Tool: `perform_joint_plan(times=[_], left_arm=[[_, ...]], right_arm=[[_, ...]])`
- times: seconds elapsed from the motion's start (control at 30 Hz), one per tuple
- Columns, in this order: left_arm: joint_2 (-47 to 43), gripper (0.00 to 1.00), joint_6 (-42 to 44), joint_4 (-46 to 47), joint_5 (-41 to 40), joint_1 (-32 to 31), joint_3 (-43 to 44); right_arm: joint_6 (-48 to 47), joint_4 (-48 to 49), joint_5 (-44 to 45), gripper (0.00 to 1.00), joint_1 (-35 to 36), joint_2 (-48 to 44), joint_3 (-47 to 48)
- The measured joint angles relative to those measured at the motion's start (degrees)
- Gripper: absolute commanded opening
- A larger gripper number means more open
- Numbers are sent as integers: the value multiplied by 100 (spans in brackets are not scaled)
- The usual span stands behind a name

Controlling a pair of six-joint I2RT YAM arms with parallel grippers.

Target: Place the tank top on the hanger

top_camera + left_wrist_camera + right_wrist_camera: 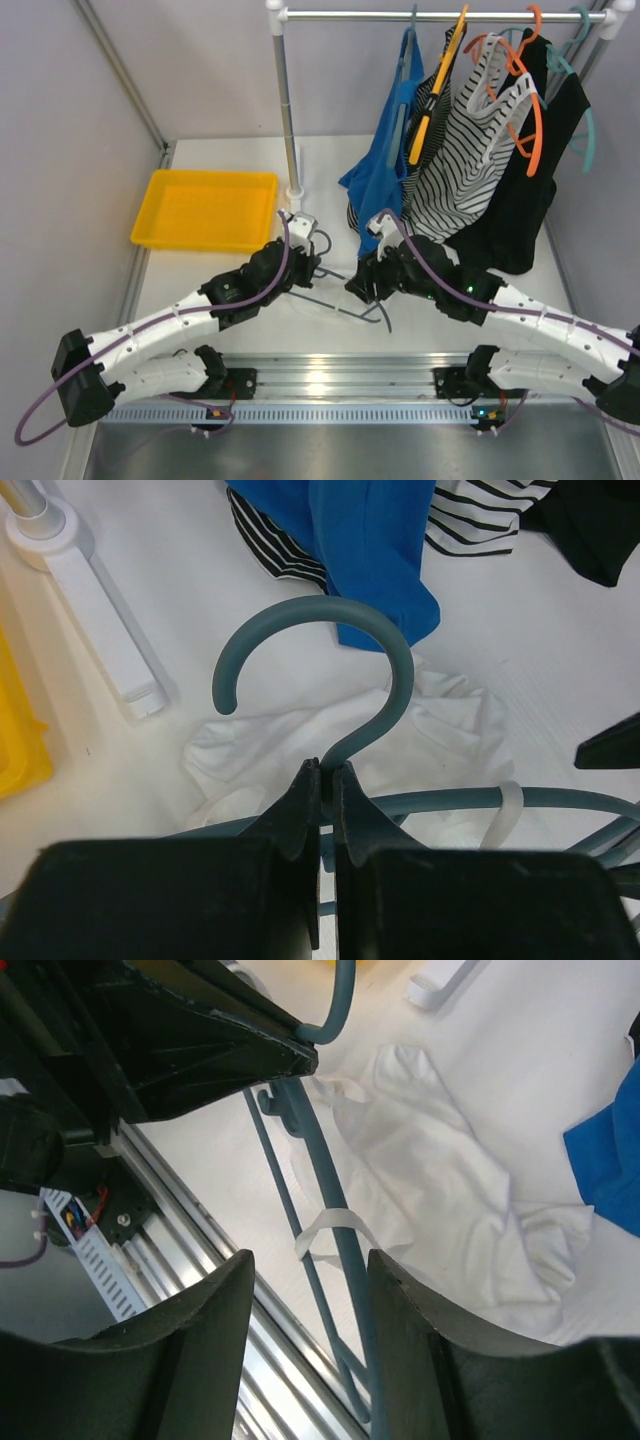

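Observation:
The grey-blue hanger [400, 695] lies low over the table, hook pointing away. My left gripper [327, 772] is shut on its neck just below the hook. The white tank top [445, 730] lies crumpled on the table beyond the hanger, and one narrow strap [330, 1225] is looped over a hanger arm [322, 1175]. My right gripper [310, 1257] is open above that arm and strap, holding nothing. In the top view the left gripper [308, 262] and the right gripper [362, 288] meet at mid-table over the hanger [345, 305]; the tank top is hidden there.
A yellow tray [205, 208] sits at the back left. A clothes rack pole [287, 110] stands behind the grippers. From its rail hang a blue top [385, 160], a striped top [465, 170] and a black garment [520, 200]. An aluminium rail [340, 375] runs along the near edge.

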Motion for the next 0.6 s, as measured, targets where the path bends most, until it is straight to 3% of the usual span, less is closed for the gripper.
perform_joint_plan(times=[0.43,0.53,0.6], left_arm=[[-223,0,116,-50,208,-17,0],[-225,0,142,-68,208,-17,0],[-229,0,151,-68,205,-20,2]], right_arm=[[-564,573,-1814,53,-828,944,0],[-551,748,-2065,48,-828,1010,0],[-535,804,-2149,39,-828,1010,0]])
